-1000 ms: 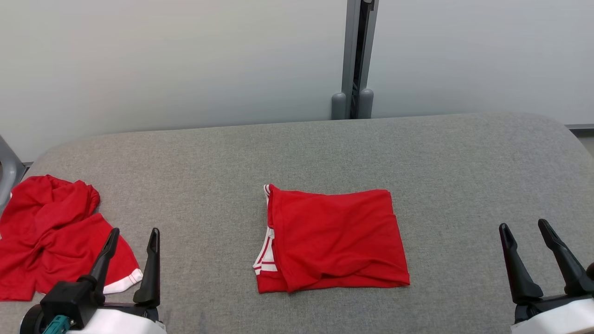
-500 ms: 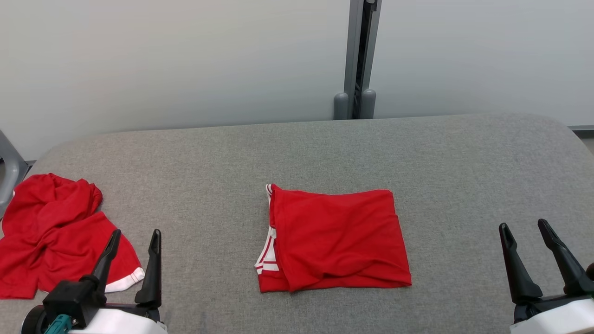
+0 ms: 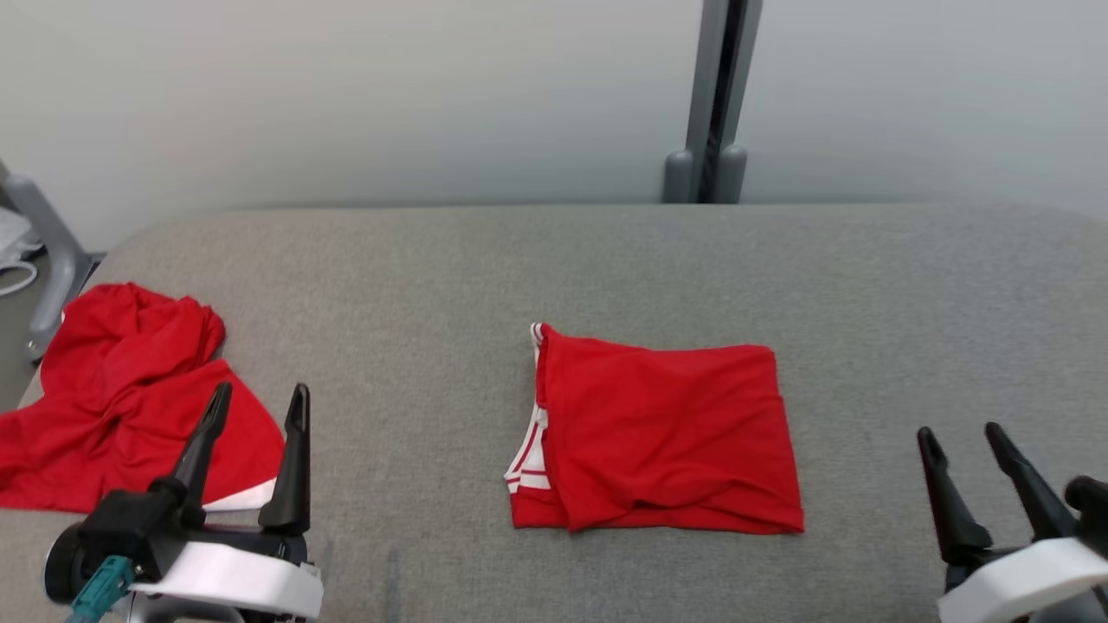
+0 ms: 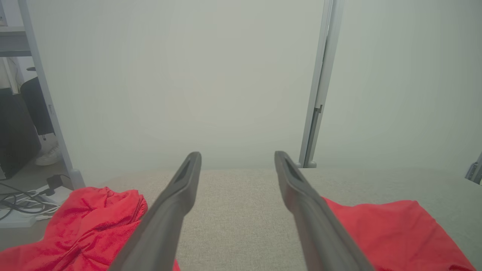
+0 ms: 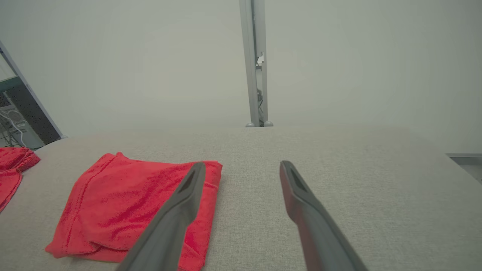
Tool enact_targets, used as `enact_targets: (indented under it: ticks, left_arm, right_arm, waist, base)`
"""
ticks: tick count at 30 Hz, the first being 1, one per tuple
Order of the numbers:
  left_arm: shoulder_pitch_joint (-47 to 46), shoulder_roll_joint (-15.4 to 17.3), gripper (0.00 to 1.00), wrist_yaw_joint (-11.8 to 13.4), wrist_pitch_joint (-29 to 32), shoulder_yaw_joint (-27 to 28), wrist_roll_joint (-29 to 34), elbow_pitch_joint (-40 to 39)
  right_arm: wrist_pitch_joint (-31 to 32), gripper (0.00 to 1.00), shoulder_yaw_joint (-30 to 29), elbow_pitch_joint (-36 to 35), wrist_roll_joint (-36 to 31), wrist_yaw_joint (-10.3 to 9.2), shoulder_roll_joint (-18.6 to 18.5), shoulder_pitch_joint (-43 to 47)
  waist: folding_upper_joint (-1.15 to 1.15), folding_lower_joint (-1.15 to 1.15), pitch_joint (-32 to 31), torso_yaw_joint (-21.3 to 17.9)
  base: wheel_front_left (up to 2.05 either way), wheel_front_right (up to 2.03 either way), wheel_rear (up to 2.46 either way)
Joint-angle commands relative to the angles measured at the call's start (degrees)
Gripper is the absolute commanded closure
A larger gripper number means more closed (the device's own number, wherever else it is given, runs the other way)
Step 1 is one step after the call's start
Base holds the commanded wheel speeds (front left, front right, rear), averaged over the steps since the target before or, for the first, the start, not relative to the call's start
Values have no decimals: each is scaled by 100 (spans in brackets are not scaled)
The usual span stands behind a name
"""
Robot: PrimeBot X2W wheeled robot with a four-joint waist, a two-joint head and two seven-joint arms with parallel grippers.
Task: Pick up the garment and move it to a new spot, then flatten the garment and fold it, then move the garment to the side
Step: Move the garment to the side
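Observation:
A red garment [image 3: 666, 433] with white striped trim lies folded into a flat rectangle at the middle of the grey table [image 3: 519, 260]. A second red garment [image 3: 130, 389] lies crumpled in a heap near the table's left edge. My left gripper [image 3: 261, 389] stands open and empty just right of the heap, not touching it. In the left wrist view the left gripper [image 4: 237, 154] has the heap [image 4: 90, 218] on its left and the folded piece [image 4: 391, 233] on its right. My right gripper [image 3: 958, 430] is open and empty, well right of the folded garment [image 5: 128, 203].
A pale wall panel with a grey metal post [image 3: 714, 95] stands behind the table's far edge. A grey frame leg [image 3: 52, 251] rises beside the table's left end. Cables [image 4: 22, 203] lie on the floor there. Bare table surface stretches behind and right of the folded garment.
The whole head view has shifted, so the camera has turned towards the left. Both garments lie as they did. Both grippers stay open and empty.

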Motion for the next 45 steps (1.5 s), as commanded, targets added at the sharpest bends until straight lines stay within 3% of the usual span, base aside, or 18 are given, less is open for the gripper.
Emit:
enact_targets:
  ticks: [1, 10, 19, 20, 21, 22, 27, 32, 38, 45]
  left_arm:
    - [-174, -8, 0, -49, -43, -13, -53, -6]
    - [-718, -171, 0, -193, -295, -153, -85, 379]
    - [-1032, -260, 0, -320, -496, -199, -123, 702]
    - [-1053, -261, 0, -331, -517, -195, -125, 724]
    - [-1081, -262, 0, -332, -525, -188, -134, 749]
    - [-1111, -261, 0, -344, -537, -178, -140, 770]
    - [-1160, -251, 0, -350, -587, -136, -136, 820]
    - [-1150, -218, 0, -356, -624, -96, -110, 743]
    - [-1193, -87, 0, -319, -633, -14, -51, 521]
    - [-1424, 140, 0, -314, -439, 25, 26, 183]
  right_arm:
    - [-10, 0, 50, 182, 33, -2, -50, -164]
    - [-306, 0, 575, 1992, 258, -1, -107, -1228]
    - [-375, 0, 935, 3716, 478, -2, -42, -2243]
    - [-310, 33, 995, 3869, 500, -2, -37, -2324]
    - [-300, 58, 1093, 3976, 528, -2, -36, -2393]
    - [-330, 100, 1156, 4054, 574, -2, -34, -2463]
    - [-430, 100, 1457, 4177, 670, -2, -153, -2654]
    - [-594, 100, 1949, 3930, 670, -4, -436, -2741]
    - [-649, 100, 2354, 3391, 603, -4, -899, -2821]
    - [-623, 100, 2423, 2895, 409, -3, -1463, -3010]
  waist:
    - [0, 0, 245, 204]
    - [0, 0, 818, 708]
    - [0, 0, 1105, 885]
    - [0, 0, 1124, 883]
    - [0, 0, 1143, 878]
    - [0, 0, 1156, 870]
    - [0, 0, 1189, 759]
    - [0, 0, 1260, 376]
    - [0, 0, 1554, -418]
    - [0, 0, 2006, -1374]
  base:
    - [0, 0, 0]
    - [0, 0, 0]
    - [0, 0, 0]
    - [0, 0, 0]
    - [0, 0, 0]
    - [0, 0, 0]
    - [0, 0, 0]
    - [0, 0, 0]
    - [0, 0, 0]
    - [0, 0, 0]
